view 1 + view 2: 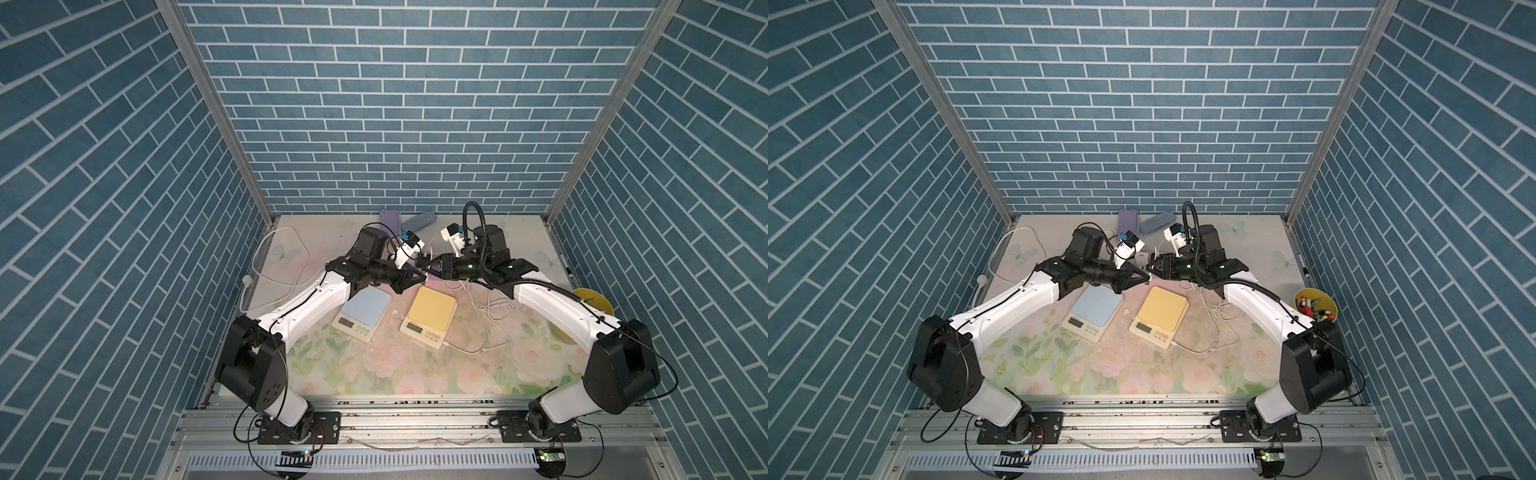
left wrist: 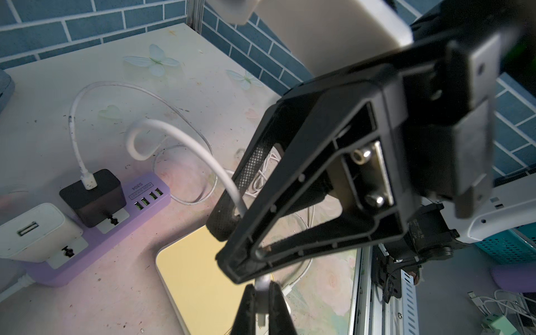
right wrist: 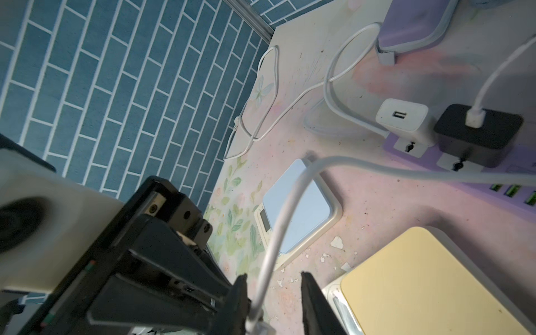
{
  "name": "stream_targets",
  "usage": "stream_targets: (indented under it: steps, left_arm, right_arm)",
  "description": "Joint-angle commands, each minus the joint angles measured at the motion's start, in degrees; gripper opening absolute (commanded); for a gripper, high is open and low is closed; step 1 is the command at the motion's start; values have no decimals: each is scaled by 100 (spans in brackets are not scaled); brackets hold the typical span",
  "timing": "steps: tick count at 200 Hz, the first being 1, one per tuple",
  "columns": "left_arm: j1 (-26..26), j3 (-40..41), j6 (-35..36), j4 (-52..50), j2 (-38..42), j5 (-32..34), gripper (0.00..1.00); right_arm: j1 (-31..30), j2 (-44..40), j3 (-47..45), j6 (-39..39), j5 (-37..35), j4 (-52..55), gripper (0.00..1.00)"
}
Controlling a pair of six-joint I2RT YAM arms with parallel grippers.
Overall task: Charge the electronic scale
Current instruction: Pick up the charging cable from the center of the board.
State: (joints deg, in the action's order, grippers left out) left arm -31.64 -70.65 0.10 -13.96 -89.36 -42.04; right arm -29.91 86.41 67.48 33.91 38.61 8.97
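Blue brick-pattern walls surround a floral counter point(image 1: 324, 374). In both top views the two arms reach inward and their tips nearly meet above the far edges of two scales. The blue scale point(image 1: 365, 309) sits on the robot's left and the yellow scale point(image 1: 430, 309) just to its right, both flat on the counter with their displays toward the robot. The left gripper point(image 1: 420, 277) and right gripper point(image 1: 428, 265) are very close together. Loose white wire lies on the counter beside the yellow scale. In a top view a yellow bowl point(image 1: 1314, 305) of small items sits at the far right edge.

Left wrist view: the left gripper point(image 2: 261, 285) is clamped on the plug end of a white cable point(image 2: 179, 136). The same cable runs up between the right gripper's point(image 2: 226, 249) fingers. A purple power strip point(image 2: 101, 243) carries a black charger point(image 2: 92, 200) and a white charger point(image 2: 34, 232). The yellow scale point(image 2: 197, 275) lies below the grippers.

Right wrist view: the right gripper point(image 3: 274, 278) has its jaws apart. The cable point(image 3: 290, 208) passes between them with a gap on one side, so it is not pinched. The left gripper point(image 3: 249, 322) pinches the cable end low down. The blue scale point(image 3: 313, 208) and yellow scale point(image 3: 420, 284) lie underneath, and neither port is visible.
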Motion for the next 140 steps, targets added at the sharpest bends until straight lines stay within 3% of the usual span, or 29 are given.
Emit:
stream_targets:
  steps: [1,26,41,55,69,80,140]
  left_arm:
    - [7,-161,140,-151,42,-61,0]
    - [2,-144,132,-98,32,-26,0]
    - [8,-66,122,-5,69,27,9]
    - [12,44,100,176,127,68,20]
    - [29,218,49,423,213,112,41]
    - [61,427,-65,772,303,105,49]
    - [255,1158,-959,2457,258,-409,49]
  right_arm:
    - [-41,68,204,92,219,-34,23]
    - [-55,65,197,157,149,-30,0]
    - [-50,22,186,250,-29,-26,0]
    - [-52,-18,169,399,-151,-75,0]
    - [-41,-84,137,622,-330,-145,0]
    - [-32,-148,71,849,-495,-245,0]
    - [64,-410,-414,1949,-714,-1270,0]
